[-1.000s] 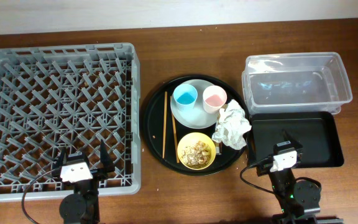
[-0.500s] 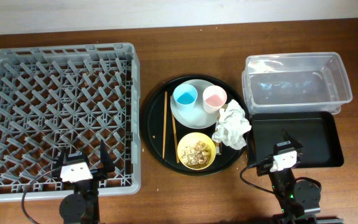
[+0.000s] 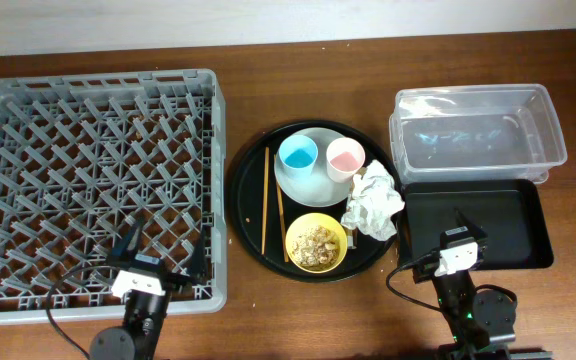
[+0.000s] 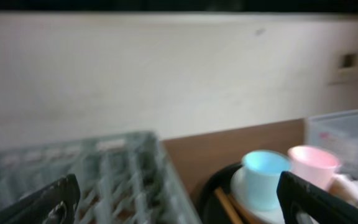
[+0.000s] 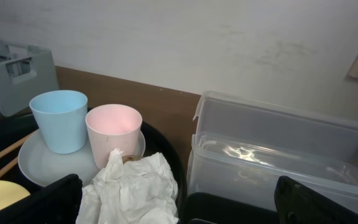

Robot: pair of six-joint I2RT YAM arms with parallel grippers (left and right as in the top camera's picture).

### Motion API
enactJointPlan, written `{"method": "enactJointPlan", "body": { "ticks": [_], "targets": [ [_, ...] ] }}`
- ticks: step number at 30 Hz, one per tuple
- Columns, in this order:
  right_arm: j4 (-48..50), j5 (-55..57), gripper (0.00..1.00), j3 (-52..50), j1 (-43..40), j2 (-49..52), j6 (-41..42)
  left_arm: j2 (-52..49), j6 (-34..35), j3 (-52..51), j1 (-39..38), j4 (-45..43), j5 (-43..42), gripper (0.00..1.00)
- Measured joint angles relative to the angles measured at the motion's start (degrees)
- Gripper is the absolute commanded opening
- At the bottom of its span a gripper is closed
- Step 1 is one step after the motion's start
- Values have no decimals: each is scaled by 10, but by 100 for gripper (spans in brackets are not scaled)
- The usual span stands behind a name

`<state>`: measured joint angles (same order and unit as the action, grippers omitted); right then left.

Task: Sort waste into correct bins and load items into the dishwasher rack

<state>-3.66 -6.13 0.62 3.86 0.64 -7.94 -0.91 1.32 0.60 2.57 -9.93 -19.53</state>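
Gripper left (image 3: 166, 252) spread wide over rack (image 3: 88, 150) edge (nothing held); gripper right (image 5: 179, 208) likewise open and empty, but over black rectangular tray.

crumpled napkin (image 3: 373, 200) beside upright cups (image 3: 322, 156)

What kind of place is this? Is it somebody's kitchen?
Probably not a real kitchen, more a robot practice set-up for clearing up after a meal. A grey dishwasher rack, a clear plastic tub and a round black tray with a yellow bowl of food scraps share a wooden table.
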Motion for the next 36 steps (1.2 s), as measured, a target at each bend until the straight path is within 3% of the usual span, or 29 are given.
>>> {"method": "enactJointPlan", "body": {
  "ticks": [3, 7, 10, 15, 17, 20, 24, 28, 29, 31, 32, 36],
  "targets": [
    [0, 0, 99, 0, 0, 0, 0, 0, 14, 5, 0, -42, -62, 99],
    [0, 0, 99, 0, 0, 0, 0, -7, 59, 59, 0, 16, -89, 99],
    [0, 0, 99, 0, 0, 0, 0, -56, 78, 194, 0, 75, -97, 99],
    [0, 0, 99, 0, 0, 0, 0, -236, 80, 504, 0, 251, -113, 99],
    [0, 0, 99, 0, 0, 0, 0, -366, 79, 671, 0, 390, -127, 99],
    [0, 0, 99, 0, 0, 0, 0, -516, 62, 841, 0, 531, -131, 99],
    [0, 0, 99, 0, 0, 0, 0, -677, 51, 984, 0, 626, -133, 99],
    [0, 0, 99, 0, 0, 0, 0, -752, 47, 1000, 0, 703, -152, 98],
    [0, 0, 99, 0, 0, 0, 0, -770, 47, 1000, 0, 728, -156, 71],
    [0, 0, 99, 0, 0, 0, 0, -800, 47, 1003, 0, 784, -155, 59],
    [0, 0, 99, 0, 0, 0, 0, -821, 43, 1005, 0, 841, -151, 39],
    [0, 0, 99, 0, 0, 0, 0, -875, 43, 1003, -18, 944, -117, 24]
  ]
}}
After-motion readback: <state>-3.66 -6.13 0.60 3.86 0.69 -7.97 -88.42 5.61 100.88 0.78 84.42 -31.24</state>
